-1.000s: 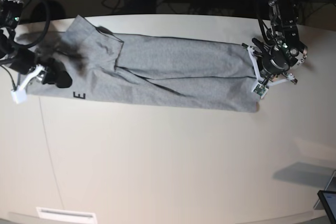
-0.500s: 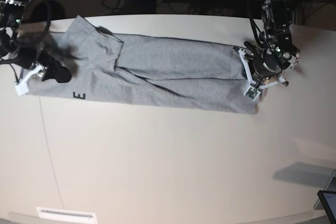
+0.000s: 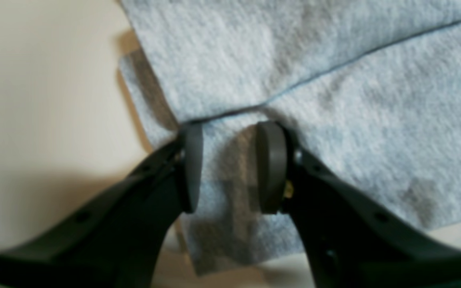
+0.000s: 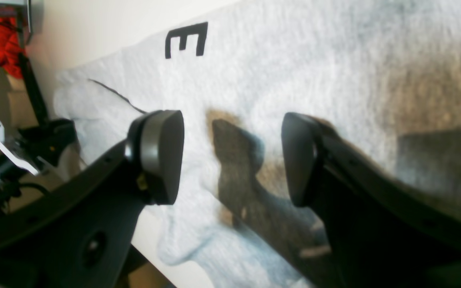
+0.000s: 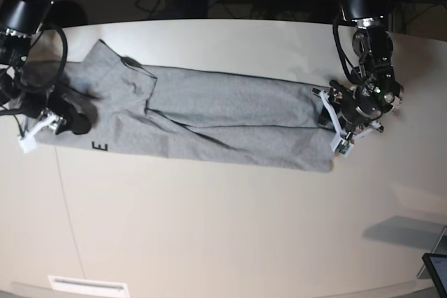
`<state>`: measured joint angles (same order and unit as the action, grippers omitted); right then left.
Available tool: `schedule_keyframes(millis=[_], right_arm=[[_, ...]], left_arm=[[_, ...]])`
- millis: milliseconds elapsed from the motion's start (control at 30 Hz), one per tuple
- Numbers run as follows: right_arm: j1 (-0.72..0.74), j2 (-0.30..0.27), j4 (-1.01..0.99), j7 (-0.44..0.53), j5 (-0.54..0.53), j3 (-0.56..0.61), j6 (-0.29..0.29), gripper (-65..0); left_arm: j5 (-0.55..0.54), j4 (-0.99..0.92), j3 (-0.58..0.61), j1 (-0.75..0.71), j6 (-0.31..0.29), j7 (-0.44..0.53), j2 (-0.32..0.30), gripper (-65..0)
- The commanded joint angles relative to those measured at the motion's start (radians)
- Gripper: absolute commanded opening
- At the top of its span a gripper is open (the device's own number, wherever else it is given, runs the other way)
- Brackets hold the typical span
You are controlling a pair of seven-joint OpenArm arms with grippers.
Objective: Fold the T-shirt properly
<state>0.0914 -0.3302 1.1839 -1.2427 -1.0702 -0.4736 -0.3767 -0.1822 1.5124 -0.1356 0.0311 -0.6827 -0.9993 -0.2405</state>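
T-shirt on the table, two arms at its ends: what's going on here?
A two-armed robot is partway through folding a grey T-shirt, which lies as a long narrow strip across the table. The left gripper sits at one end with its jaws parted over the fabric edge, nothing pinched between them. The right gripper hangs open above the other end, near a black letter E. Neither arm is holding the shirt.

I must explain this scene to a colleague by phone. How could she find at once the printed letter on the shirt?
Look at the pale table; a long grey T-shirt lies across its far half. Follow the shirt's near edge to the end beside the right hand. There sits a single black block letter E, the only print on the otherwise plain grey cloth.
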Motion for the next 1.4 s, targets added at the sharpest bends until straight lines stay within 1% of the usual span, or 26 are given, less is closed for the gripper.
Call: schedule_keyframes(millis=[0,33,100,233,333,433,600,767,867,1067,1100,1200,1300,1367], right_arm=[[0.029,-0.024,-0.003,0.007,0.005,-0.001,0.000,-27.6],[0.044,-0.030,-0.015,0.011,0.005,0.014,0.000,-27.6],[0.080,-0.050,-0.037,0.031,0.005,0.095,0.000,-27.6],[0.130,-0.076,-0.089,0.133,0.005,0.243,0.000,-27.6],[0.167,-0.093,-0.138,0.192,0.005,0.329,0.000,-27.4],[0.195,-0.097,-0.160,0.228,0.005,0.390,-0.002,-27.4],[0.207,-0.097,-0.160,0.229,0.005,0.396,-0.002,-27.4],[0.207,-0.123,-0.158,0.234,0.005,0.398,-0.002,-27.3],[0.207,-0.145,-0.152,0.234,0.005,0.398,-0.002,-27.1],[0.213,-0.149,-0.152,0.235,0.005,0.399,-0.003,-27.1],[0.213,-0.149,-0.151,0.235,0.005,0.399,-0.009,-27.1],[0.221,-0.148,-0.151,0.235,0.005,0.399,-0.055,-27.1],[0.224,-0.148,-0.140,0.232,0.005,0.401,-0.063,-27.1],[0.225,-0.148,-0.094,0.225,0.005,0.401,-0.063,-27.1]], left_arm=[[0.053,-0.031,0.007,0.007,-0.007,-0.065,0.002,-41.5],[0.053,-0.049,0.007,0.017,-0.007,-0.063,0.002,-41.5],[0.053,-0.079,0.007,0.042,-0.007,-0.063,0.002,-41.5],[0.053,-0.094,0.007,0.057,-0.007,-0.063,0.003,-41.5],[0.053,-0.098,0.007,0.059,-0.007,-0.063,0.002,-41.5],[0.053,-0.098,0.007,0.056,-0.007,-0.065,0.000,-41.5],[0.053,-0.089,0.007,0.026,-0.007,-0.068,0.000,-41.5],[0.053,-0.086,0.006,-0.007,-0.007,-0.065,-0.010,-41.5],[0.051,-0.049,0.006,-0.040,-0.007,-0.066,-0.013,-41.5],[0.051,0.006,0.003,-0.099,-0.007,-0.068,-0.015,-41.5],[0.051,0.006,-0.014,-0.101,-0.007,-0.068,-0.015,-41.5],[0.053,0.017,-0.078,-0.101,-0.007,-0.069,-0.015,-41.5],[0.053,0.060,-0.117,-0.106,-0.007,-0.071,-0.018,-41.5],[0.054,0.080,-0.132,-0.106,-0.009,-0.076,-0.036,-41.5]])
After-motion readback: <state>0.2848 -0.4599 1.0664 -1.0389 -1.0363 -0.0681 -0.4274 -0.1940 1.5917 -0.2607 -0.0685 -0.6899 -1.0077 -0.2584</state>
